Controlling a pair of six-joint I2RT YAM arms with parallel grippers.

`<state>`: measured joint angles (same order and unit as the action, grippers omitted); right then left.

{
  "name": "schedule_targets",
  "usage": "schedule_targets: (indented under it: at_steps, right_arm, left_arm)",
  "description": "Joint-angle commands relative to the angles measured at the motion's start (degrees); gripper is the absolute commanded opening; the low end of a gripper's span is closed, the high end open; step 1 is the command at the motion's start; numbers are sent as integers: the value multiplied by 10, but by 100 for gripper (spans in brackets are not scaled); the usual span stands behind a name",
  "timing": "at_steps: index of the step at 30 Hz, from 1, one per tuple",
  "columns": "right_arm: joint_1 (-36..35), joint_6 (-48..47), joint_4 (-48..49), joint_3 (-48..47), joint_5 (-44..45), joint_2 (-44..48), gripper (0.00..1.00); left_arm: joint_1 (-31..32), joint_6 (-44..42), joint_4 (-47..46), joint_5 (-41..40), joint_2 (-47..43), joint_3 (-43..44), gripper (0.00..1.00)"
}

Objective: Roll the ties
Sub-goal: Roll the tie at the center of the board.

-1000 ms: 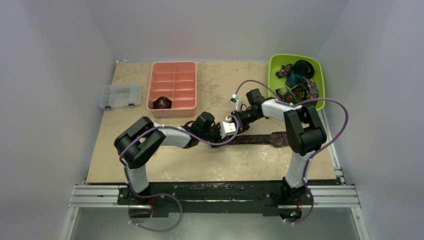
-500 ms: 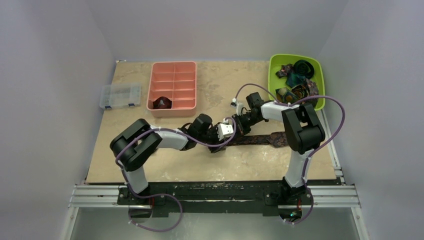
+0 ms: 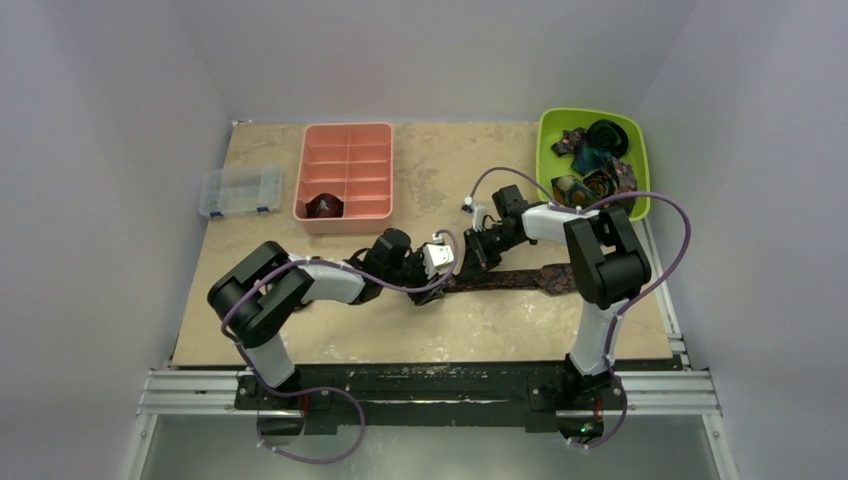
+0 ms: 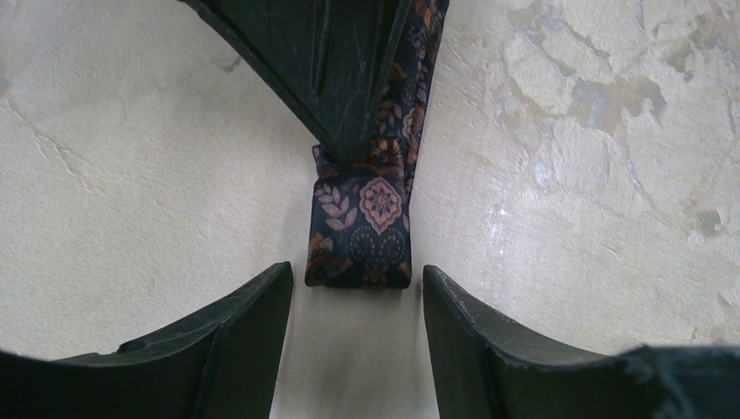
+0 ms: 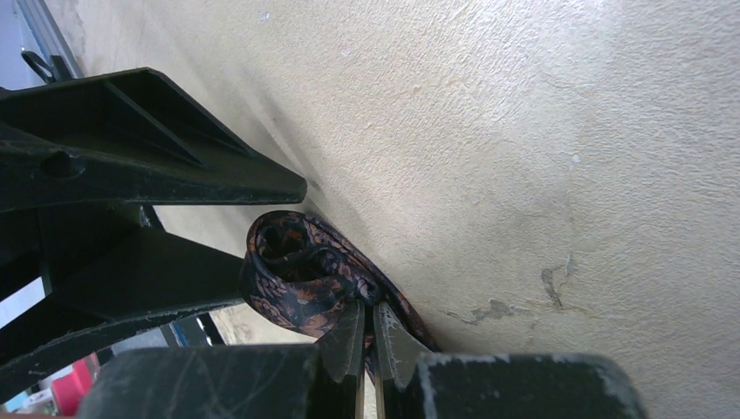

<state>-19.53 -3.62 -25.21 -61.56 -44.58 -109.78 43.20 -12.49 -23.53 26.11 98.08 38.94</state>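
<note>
Right gripper point(image 5: 366, 321) closed, tips on brown tie point(image 4: 362, 218) (rolled end); left gripper point(image 4: 356, 275) spread, straddling coil, not touching.

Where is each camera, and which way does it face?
Top external: above and behind, looking down on the table; left arm and right arm show whole.
Left wrist: on the left arm, looking down at the partly rolled tie; open left gripper shows.
Right wrist: on the right arm, slanting across the table; right gripper, shut on the tie, shows.
Shared by both wrists: the roll, the other gripper.
</note>
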Motion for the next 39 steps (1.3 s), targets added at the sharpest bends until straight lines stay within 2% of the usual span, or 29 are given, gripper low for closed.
schedule_targets:
  at_steps: [1,7,10,20,29,31,39]
  right_arm:
    - [-7,-27,15,15,77,-8,0]
    - [-11,-29,15,16,78,-7,0]
    - [-11,-28,13,15,76,-8,0]
    - [-12,-22,12,8,67,-9,0]
    - [-11,-26,-11,-11,20,10,0]
    - [-10,-21,-22,-21,11,19,7]
    - [29,-13,-90,-45,-12,44,14]
  left_arm:
    - [8,3,-53,14,18,35,54]
    - [15,9,-51,15,14,67,41]
    - [24,18,-41,9,24,88,37]
    - [46,30,-41,20,78,102,39]
    - [49,-29,44,-21,92,74,37]
    - [49,-40,62,-38,92,70,36]
    - [49,-77,114,-63,84,77,35]
